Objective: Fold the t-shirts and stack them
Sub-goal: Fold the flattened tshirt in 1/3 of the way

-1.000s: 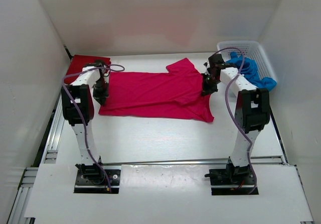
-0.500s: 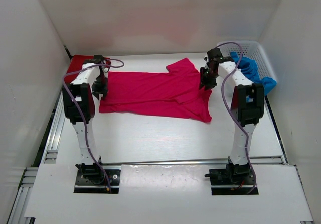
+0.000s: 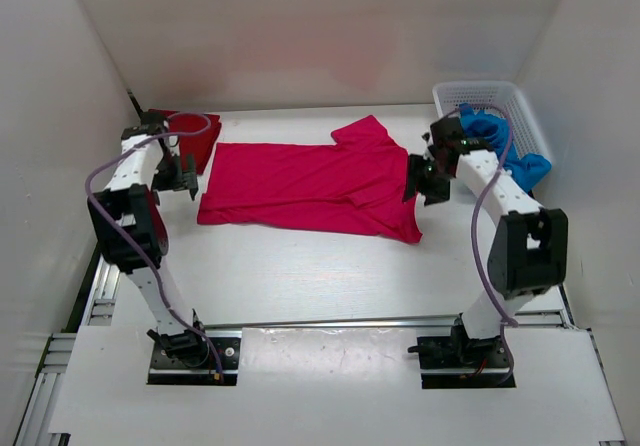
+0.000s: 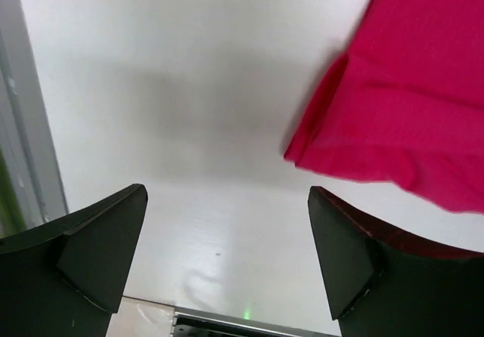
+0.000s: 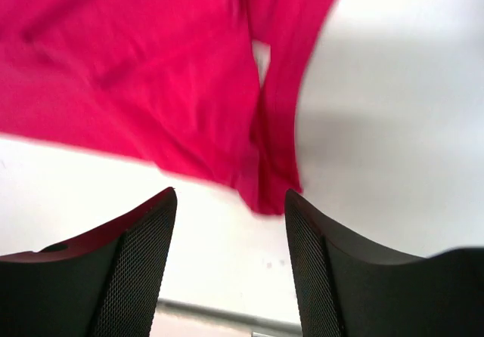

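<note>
Pink t-shirt (image 3: 310, 186) lies flat mid-desk (image 3: 330, 276). Left gripper (image 4: 227, 250) hangs wide and empty just off its left corner; right gripper (image 5: 229, 239) gapes empty at the right edge. Dark red t-shirt (image 3: 195, 138) sits far-left, blue t-shirt (image 3: 500, 141) in the basket (image 3: 520, 96).

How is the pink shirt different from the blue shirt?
The pink t-shirt lies flat on the table; the blue t-shirt is bunched up in the white basket. The pink t-shirt is partly folded; the blue t-shirt is a crumpled heap, partly hanging over the basket's edge. Both are plain, bright cloth shirts, not fully folded yet.
</note>
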Robot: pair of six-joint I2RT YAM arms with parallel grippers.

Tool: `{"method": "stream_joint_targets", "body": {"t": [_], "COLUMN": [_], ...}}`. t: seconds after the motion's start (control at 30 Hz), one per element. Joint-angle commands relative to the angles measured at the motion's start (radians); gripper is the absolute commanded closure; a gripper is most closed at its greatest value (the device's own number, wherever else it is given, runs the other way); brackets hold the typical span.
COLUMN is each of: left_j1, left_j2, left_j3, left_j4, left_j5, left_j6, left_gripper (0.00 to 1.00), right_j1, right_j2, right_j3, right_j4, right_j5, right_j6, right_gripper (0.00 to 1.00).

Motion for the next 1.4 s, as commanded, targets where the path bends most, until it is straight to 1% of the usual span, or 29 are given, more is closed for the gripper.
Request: {"method": "stream_joint_targets", "body": {"t": [0.0,0.07,0.13,0.23,0.37,0.5,0.53,0.57,0.6,0.63,0.67,0.7,0.73,0.8,0.83,0.87,0.9,0.93,1.0,1.13,1.2,1.3,1.37], "left_j1": [-0.024,-0.045,-0.065,-0.074,-0.074,-0.074,-0.074,-0.074,-0.074,-0.074,-0.074,-0.074,-0.074,-0.074,-0.074,-0.074,-0.074,-0.074,-0.065,-0.044,-0.033,-0.033,-0.045], "left_j2": [-0.081,-0.081,-0.072,-0.019,0.043,0.074,0.074,0.083,0.083,0.083,0.094,0.094,0.104,0.114,0.114,0.114,0.114,0.114,0.085,-0.003,-0.046,-0.132,-0.191], "left_j3": [-0.135,-0.177,-0.212,-0.213,-0.170,-0.145,-0.145,-0.145,-0.145,-0.145,-0.145,-0.145,-0.136,-0.124,-0.124,-0.124,-0.113,-0.113,-0.137,-0.214,-0.252,-0.349,-0.429], "left_j4": [0.039,0.053,0.090,0.110,0.120,0.120,0.120,0.120,0.120,0.120,0.120,0.120,0.120,0.120,0.120,0.120,0.120,0.120,0.120,0.102,0.073,0.041,0.030], "left_j5": [0.090,0.113,0.113,0.088,0.070,0.102,0.114,0.114,0.114,0.114,0.123,0.124,0.151,0.169,0.170,0.170,0.170,0.170,0.170,0.081,0.025,-0.019,-0.048], "left_j6": [0.000,0.000,0.000,0.000,0.000,0.000,0.000,0.000,0.000,0.000,0.000,0.000,0.000,0.000,0.000,0.000,0.000,0.000,0.000,0.000,0.000,0.000,0.000], "left_gripper": [0.02,0.05,0.06,0.06,0.06,0.06,0.08,0.13,0.20,0.33,0.38,0.43,0.53,0.68,0.78,0.90,0.90,0.90,0.90,0.90,0.90,0.90,0.90], "right_j1": [-0.003,-0.003,-0.003,-0.003,-0.036,-0.036,-0.045,-0.045,-0.055,-0.068,-0.077,-0.077,-0.103,-0.117,-0.117,-0.117,-0.117,-0.117,-0.126,-0.126,-0.137,-0.175,-0.175], "right_j2": [-0.062,-0.082,-0.091,-0.091,-0.114,-0.087,-0.067,-0.055,-0.042,-0.032,-0.018,-0.018,0.005,0.015,0.024,0.024,0.024,0.012,-0.004,-0.085,-0.138,-0.215,-0.245], "right_j3": [-0.170,-0.222,-0.265,-0.302,-0.361,-0.393,-0.393,-0.405,-0.405,-0.405,-0.417,-0.417,-0.417,-0.417,-0.417,-0.417,-0.417,-0.417,-0.428,-0.437,-0.447,-0.506,-0.552], "right_j4": [0.043,0.078,0.087,0.087,0.161,0.202,0.211,0.222,0.231,0.250,0.265,0.294,0.294,0.294,0.294,0.294,0.294,0.294,0.294,0.221,0.152,0.077,0.029], "right_j5": [-0.035,-0.044,-0.045,-0.035,-0.070,-0.112,-0.112,-0.112,-0.121,-0.135,-0.135,-0.155,-0.169,-0.192,-0.192,-0.201,-0.201,-0.201,-0.201,-0.183,-0.163,-0.150,-0.150], "right_j6": [0.024,0.024,0.034,0.058,0.115,0.133,0.133,0.142,0.143,0.143,0.152,0.152,0.152,0.162,0.162,0.162,0.162,0.162,0.162,0.130,0.107,0.107,0.107], "right_gripper": [0.34,0.34,0.33,0.32,0.30,0.30,0.30,0.30,0.30,0.30,0.30,0.32,0.41,0.60,0.73,0.79,0.84,0.92,0.99,1.00,1.00,1.00,1.00]}}
